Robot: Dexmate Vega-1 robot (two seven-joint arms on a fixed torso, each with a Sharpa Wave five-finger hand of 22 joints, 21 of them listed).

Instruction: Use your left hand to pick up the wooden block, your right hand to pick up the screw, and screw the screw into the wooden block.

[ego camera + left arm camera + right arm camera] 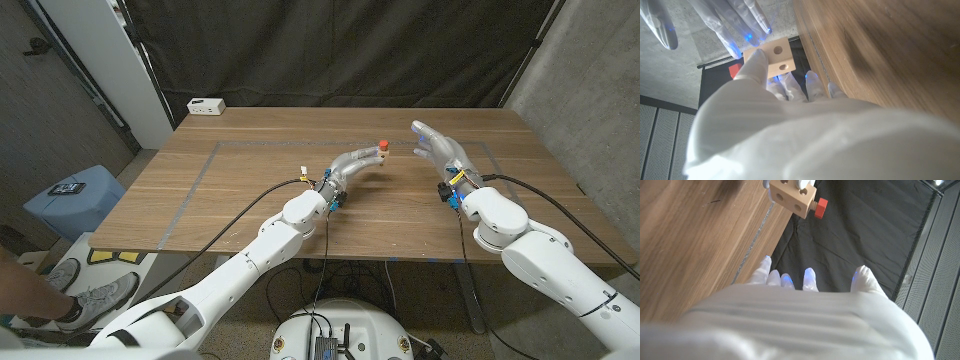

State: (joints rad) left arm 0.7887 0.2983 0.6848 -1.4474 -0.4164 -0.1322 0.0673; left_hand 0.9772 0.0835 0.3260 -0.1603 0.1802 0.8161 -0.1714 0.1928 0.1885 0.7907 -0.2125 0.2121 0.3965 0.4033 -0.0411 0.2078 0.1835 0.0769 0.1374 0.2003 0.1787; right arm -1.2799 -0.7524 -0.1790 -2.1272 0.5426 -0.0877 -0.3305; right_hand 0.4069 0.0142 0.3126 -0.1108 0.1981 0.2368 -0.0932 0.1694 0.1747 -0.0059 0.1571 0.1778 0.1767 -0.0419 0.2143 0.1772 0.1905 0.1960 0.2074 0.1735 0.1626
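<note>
Wooden block with screw held mid-table; right hand spread beside.

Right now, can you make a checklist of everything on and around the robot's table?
Surface: wooden table with grey tape lines.
Job's things: wooden block held off the table, red screw sticking out of its side.
Clutter: white box at the far left corner.
Hands: left hand holds the block; right hand open, fingers apart.
Cables: black cables along both arms.
Surroundings: black curtain, blue bin.
</note>
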